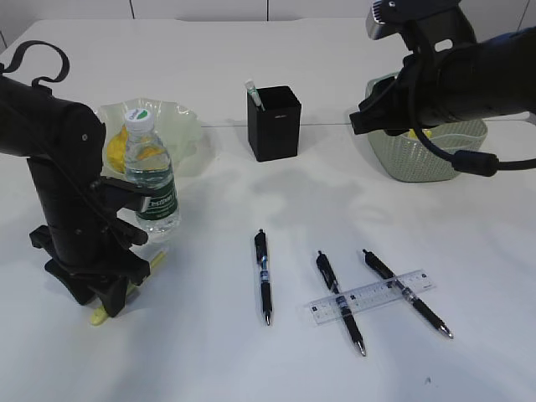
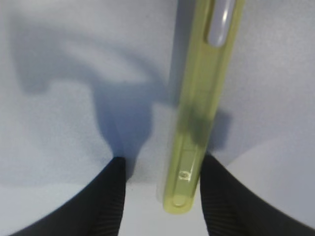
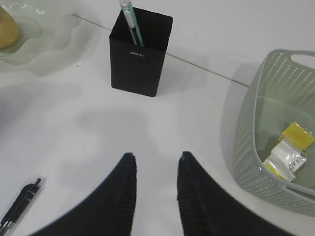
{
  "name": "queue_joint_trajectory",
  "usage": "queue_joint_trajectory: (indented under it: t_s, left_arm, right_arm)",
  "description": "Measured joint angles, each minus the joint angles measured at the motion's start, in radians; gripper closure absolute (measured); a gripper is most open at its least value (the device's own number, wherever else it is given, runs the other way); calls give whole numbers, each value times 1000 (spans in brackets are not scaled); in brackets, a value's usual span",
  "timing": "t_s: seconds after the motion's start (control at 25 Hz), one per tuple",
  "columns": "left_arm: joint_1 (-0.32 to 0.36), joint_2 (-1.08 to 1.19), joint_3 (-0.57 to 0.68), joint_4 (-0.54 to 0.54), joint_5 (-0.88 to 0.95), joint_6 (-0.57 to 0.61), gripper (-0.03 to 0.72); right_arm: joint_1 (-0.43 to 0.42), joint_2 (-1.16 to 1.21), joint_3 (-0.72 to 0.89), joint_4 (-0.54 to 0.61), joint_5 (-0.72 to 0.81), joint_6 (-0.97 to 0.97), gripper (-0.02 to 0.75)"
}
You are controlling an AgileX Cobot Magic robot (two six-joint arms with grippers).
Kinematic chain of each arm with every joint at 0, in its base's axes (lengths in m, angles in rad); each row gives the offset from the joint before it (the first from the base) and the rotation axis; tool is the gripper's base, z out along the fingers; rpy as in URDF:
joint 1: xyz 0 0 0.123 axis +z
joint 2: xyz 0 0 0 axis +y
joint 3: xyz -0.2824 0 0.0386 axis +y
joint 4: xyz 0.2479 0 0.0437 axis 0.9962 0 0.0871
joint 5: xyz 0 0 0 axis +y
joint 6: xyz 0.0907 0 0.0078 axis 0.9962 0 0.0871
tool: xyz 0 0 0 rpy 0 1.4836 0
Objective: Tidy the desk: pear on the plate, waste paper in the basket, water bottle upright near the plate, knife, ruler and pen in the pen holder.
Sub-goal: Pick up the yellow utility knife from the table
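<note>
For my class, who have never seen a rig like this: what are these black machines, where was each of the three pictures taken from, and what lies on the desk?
Two robot arms work at a white desk. One picture looks from in front; the other two come from cameras on each arm's wrist. The left gripper is low over a yellow-green knife lying between its open jaws, not gripped. The right gripper hangs open and empty near the basket, which holds waste paper. Also there: an upright bottle, a plate, a pen holder, three pens and a ruler.
</note>
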Motion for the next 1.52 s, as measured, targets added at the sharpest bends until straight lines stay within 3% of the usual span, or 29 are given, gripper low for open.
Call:
queue_joint_trajectory:
  t_s: [0.72, 1.0, 1.32, 1.52]
  left_arm:
    - [-58, 2, 0, 21, -9, 0, 367]
    - [-58, 2, 0, 30, -12, 0, 426]
    - [-58, 2, 0, 36, -16, 0, 551]
    - [-58, 2, 0, 36, -16, 0, 575]
  right_arm:
    - [0, 0, 0, -2, -2, 0, 520]
    - [0, 0, 0, -2, -3, 0, 520]
    - [0, 0, 0, -2, -3, 0, 519]
    - [0, 0, 0, -2, -3, 0, 520]
